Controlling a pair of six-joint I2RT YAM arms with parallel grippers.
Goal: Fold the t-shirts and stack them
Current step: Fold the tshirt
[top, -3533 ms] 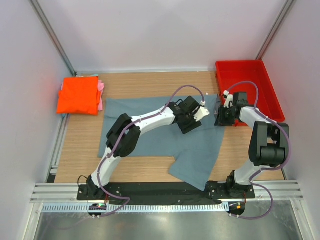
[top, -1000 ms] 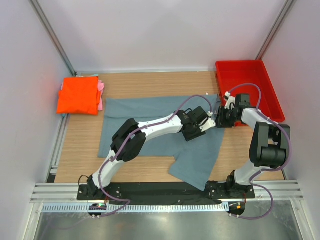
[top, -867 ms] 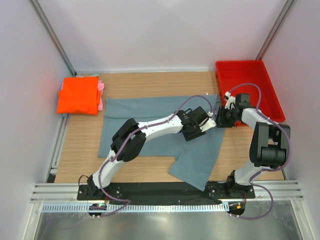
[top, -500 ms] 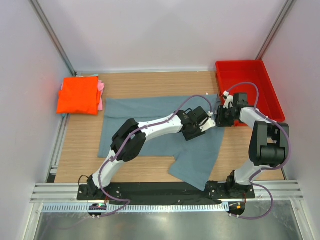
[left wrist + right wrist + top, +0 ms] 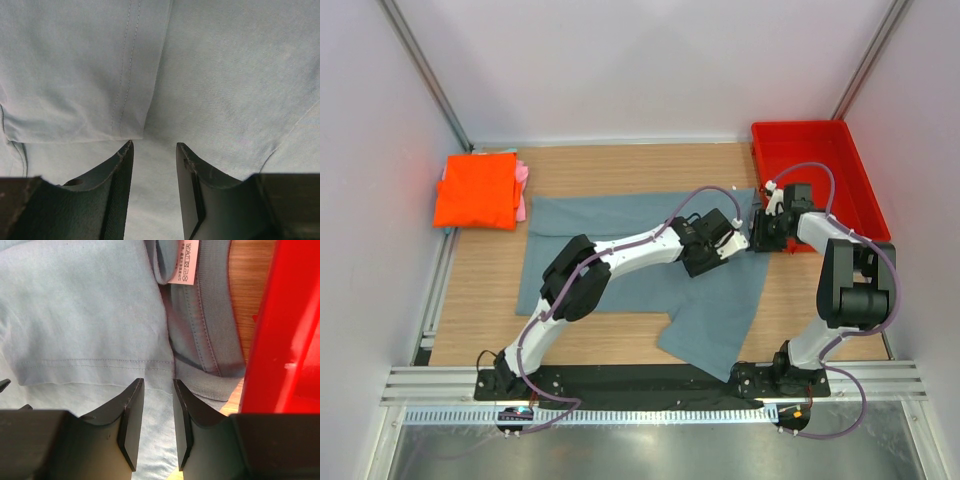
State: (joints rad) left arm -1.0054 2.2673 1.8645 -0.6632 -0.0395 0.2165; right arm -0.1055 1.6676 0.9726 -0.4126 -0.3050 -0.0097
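The grey-blue t-shirt (image 5: 620, 225) lies spread on the wooden table, with one part hanging towards the near edge (image 5: 710, 320). My left gripper (image 5: 727, 238) is low over its right part, jaws open, with flat cloth between the fingertips (image 5: 154, 146) and a stitched hem fold (image 5: 75, 100) just ahead. My right gripper (image 5: 757, 232) is at the shirt's right edge by the collar. Its jaws stand narrowly open over the cloth (image 5: 158, 384), and the white neck label (image 5: 186, 262) is ahead. The folded orange shirt (image 5: 477, 190) lies on the pink one (image 5: 523, 188) at the far left.
The red plastic bin (image 5: 820, 150) stands at the back right, and its wall (image 5: 285, 340) is close beside my right gripper. Bare wood shows in front of the shirt at the left (image 5: 490, 320). White walls enclose the table.
My left gripper has moved only slightly, staying close to the right gripper. The right gripper has barely moved.
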